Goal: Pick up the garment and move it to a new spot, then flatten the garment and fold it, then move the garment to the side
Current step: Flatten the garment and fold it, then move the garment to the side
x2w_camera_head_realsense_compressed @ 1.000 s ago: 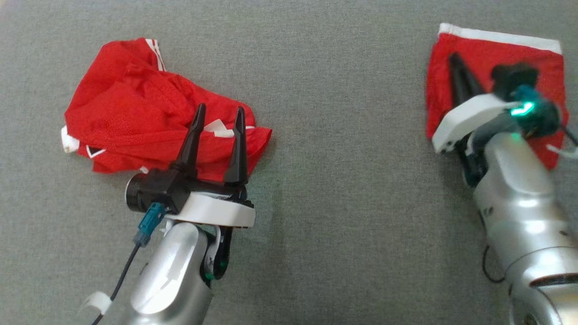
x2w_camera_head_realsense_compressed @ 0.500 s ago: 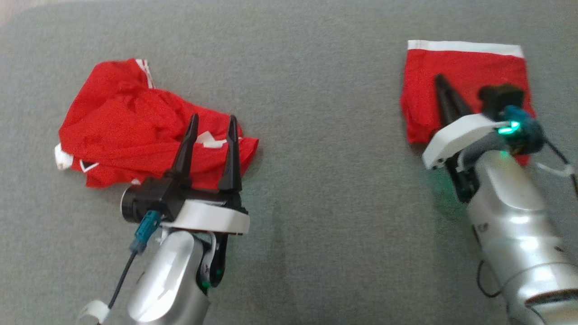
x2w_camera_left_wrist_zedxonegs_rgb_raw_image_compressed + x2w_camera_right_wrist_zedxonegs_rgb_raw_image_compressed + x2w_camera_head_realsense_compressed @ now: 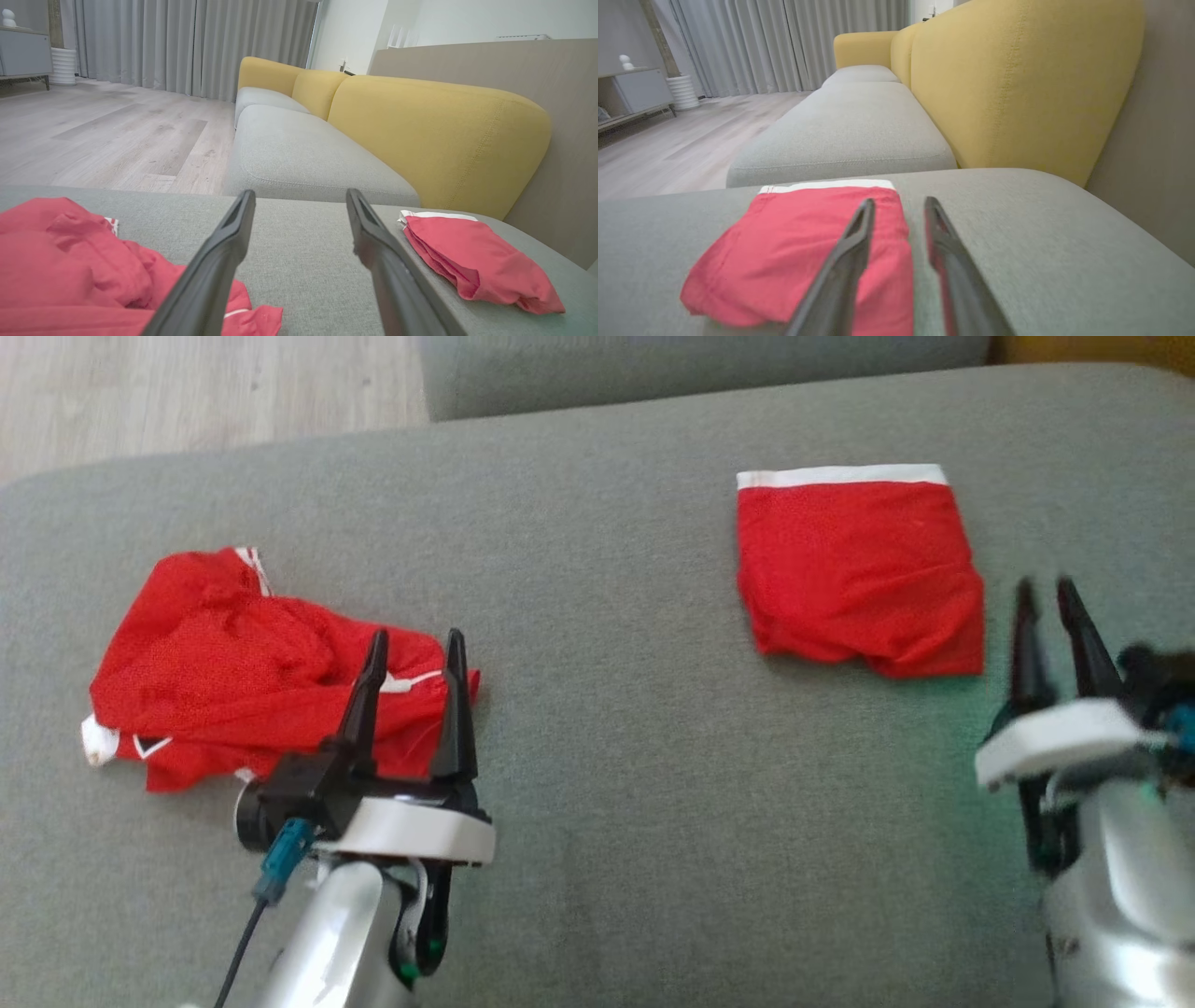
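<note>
A red garment (image 3: 854,569) with a white waistband lies folded in a neat rectangle on the right of the grey cushion (image 3: 607,709). The same garment appears in the left wrist view (image 3: 476,252) and the right wrist view (image 3: 794,247). My right gripper (image 3: 1046,593) hovers just in front of its right corner, fingers slightly apart, holding nothing. In the right wrist view that gripper (image 3: 899,201) points over the garment's right edge. My left gripper (image 3: 416,639) stands wide open and empty, its tips above the right end of a crumpled red garment (image 3: 233,681).
The crumpled red garment (image 3: 70,261) with white trim lies at the cushion's left. Wooden floor (image 3: 187,392) shows past the far left edge. A second grey seat cushion (image 3: 303,154) and yellow backrests (image 3: 434,130) lie ahead. A tan wall panel (image 3: 1148,154) borders the right.
The head camera has tilted, shifting the whole picture. My right gripper has let go of the folded garment, parted its fingers and drawn back toward me. The left arm holds its place.
</note>
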You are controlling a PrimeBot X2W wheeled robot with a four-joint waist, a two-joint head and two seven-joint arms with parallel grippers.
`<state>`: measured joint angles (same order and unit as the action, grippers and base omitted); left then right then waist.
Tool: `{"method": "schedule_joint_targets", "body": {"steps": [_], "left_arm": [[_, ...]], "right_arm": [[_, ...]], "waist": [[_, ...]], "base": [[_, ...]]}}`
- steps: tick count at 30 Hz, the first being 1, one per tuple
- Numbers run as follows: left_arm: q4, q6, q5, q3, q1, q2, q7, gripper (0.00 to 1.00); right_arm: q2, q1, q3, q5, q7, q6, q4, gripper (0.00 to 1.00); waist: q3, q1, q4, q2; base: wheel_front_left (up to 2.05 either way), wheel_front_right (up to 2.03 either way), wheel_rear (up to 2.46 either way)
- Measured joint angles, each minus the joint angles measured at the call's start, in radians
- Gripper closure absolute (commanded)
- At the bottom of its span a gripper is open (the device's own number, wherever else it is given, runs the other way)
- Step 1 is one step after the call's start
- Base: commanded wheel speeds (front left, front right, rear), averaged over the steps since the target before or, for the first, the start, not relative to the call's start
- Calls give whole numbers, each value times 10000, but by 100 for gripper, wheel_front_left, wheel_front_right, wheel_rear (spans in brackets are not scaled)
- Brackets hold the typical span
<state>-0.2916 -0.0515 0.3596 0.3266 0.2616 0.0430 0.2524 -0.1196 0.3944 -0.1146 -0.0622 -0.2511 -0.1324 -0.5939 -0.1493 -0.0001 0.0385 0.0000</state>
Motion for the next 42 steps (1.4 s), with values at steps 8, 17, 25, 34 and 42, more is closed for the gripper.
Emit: {"method": "schedule_joint_targets", "body": {"steps": [8,17,25,34,42], "left_arm": [[-82,81,-2,-163,-517,2,0,0],[-128,107,-75,-217,-617,2,0,0],[-75,104,-94,-42,-114,2,0,0],[-92,96,-102,341,566,0,0,0],[-142,63,-86,493,700,-2,0,0]], "right_arm": [[495,-1549,-244,184,2,0,1020,0],[616,-1595,-265,196,405,0,1584,0],[639,-249,-759,-71,2019,0,1225,0],[44,2034,-1613,247,3453,0,-571,0],[-648,3037,-1039,621,4113,0,-2606,0]], "waist": [[376,0,248,0],[208,1,193,0],[-610,3,-46,0],[-1533,4,-510,0],[-1955,2,-1005,0]], "base": [[0,0,0],[0,0,0],[0,0,0],[0,0,0],[0,0,0]]}}
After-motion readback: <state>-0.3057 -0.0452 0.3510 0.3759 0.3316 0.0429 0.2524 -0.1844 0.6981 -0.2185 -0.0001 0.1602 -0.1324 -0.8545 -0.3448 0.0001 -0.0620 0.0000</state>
